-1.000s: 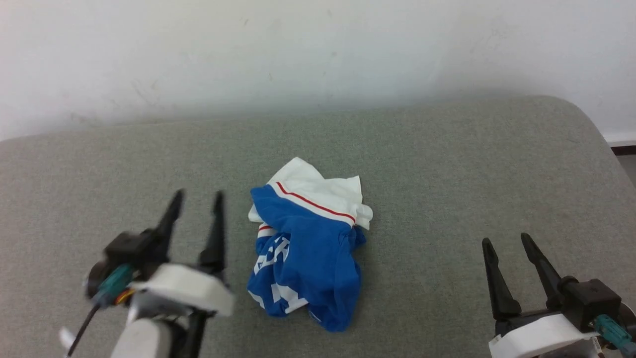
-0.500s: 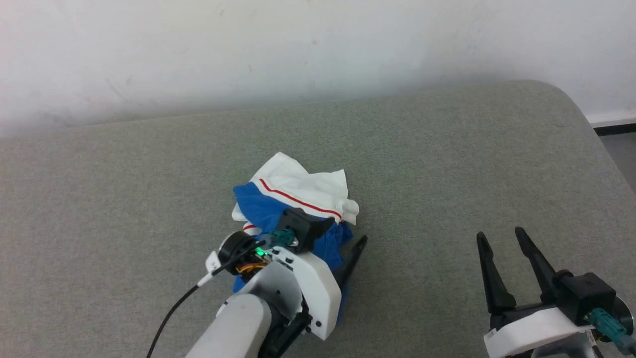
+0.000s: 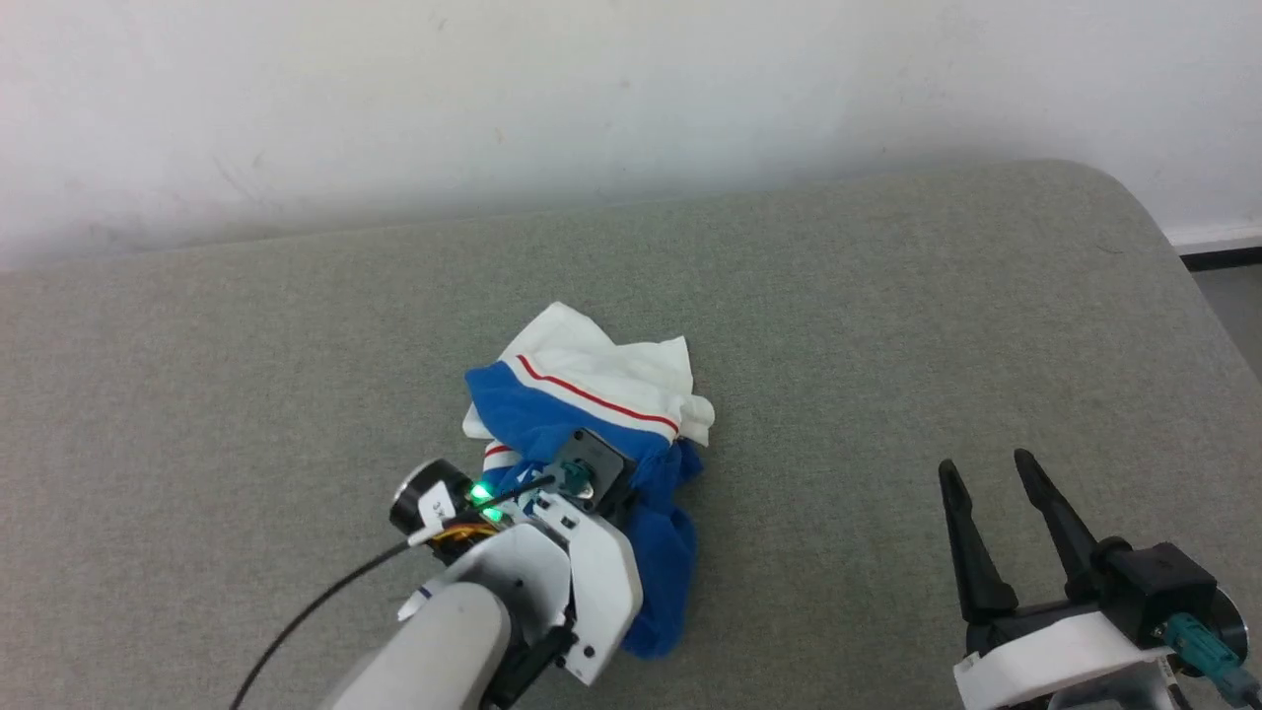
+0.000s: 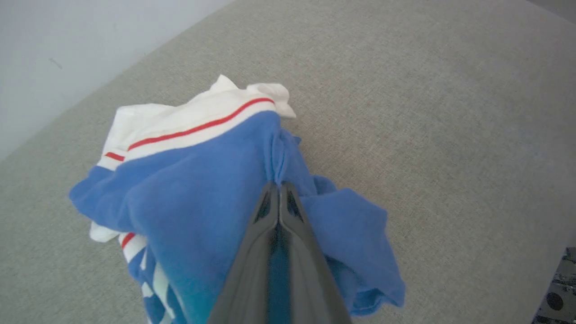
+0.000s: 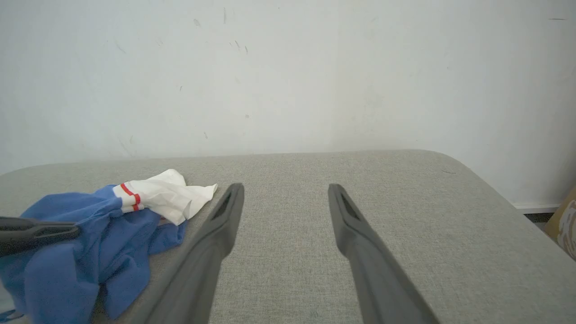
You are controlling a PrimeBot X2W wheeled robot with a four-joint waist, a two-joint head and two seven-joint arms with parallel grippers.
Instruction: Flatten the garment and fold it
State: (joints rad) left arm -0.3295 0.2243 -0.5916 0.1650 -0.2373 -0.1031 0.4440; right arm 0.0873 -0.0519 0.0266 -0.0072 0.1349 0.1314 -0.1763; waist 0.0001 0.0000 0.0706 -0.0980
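Note:
The garment [image 3: 592,394] lies crumpled in the middle of the grey-green padded surface [image 3: 868,325], blue body toward me, white red-striped trim on its far side. In the left wrist view my left gripper [image 4: 280,185] is shut, pinching a ridge of the garment's blue fabric [image 4: 193,193] at its fingertips. From the head view the left wrist [image 3: 592,562] covers those fingers and the garment's near part. My right gripper [image 3: 984,461] stands open at the lower right, well clear of the cloth. The right wrist view has its fingers [image 5: 225,225] spread, with the garment [image 5: 103,243] at the lower left.
A white wall [image 3: 631,99] rises just behind the padded surface. The surface's rounded far-right corner [image 3: 1134,197] drops to a dark floor strip [image 3: 1223,258]. A black cable [image 3: 315,611] trails from the left wrist. Bare padding lies all around the garment.
My left gripper swung from the garment's left side over onto it and shut on the blue fabric, bunching it. The right gripper stayed open. The head camera shifted slightly.

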